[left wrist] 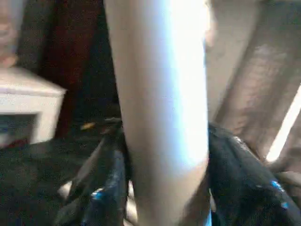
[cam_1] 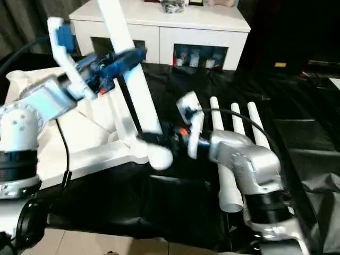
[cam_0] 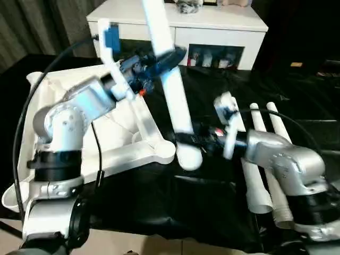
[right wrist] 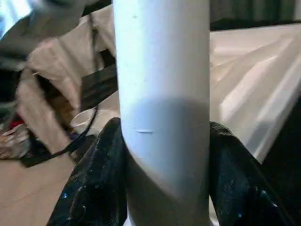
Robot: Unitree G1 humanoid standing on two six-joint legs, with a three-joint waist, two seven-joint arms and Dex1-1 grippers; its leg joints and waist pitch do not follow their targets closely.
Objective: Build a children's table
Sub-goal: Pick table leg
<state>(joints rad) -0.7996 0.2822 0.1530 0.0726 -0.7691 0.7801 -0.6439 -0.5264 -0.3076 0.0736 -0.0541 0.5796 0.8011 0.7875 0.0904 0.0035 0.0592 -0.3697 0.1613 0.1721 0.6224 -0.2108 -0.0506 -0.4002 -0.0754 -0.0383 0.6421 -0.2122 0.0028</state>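
In the head views, a white leg (cam_0: 171, 79) is held nearly upright, tilted, by both grippers: the left gripper (cam_0: 162, 61) is clamped high on it, the right gripper (cam_0: 187, 139) low. Its rounded lower end is poised just beside the tabletop (cam_0: 127, 125) corner socket. In the wrist views, the leg (left wrist: 160, 108) is seen pinched between black fingers (right wrist: 94, 188); the socket itself is hard to make out.

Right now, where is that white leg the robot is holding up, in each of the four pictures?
Left eye: the leg slants from top centre down to the tabletop's corner.
Right eye: the leg runs from top left down to that corner.
Left wrist: it fills the middle between black fingers.
Right wrist: same, with the tabletop behind.
Shared landmark: the white cabinet behind.
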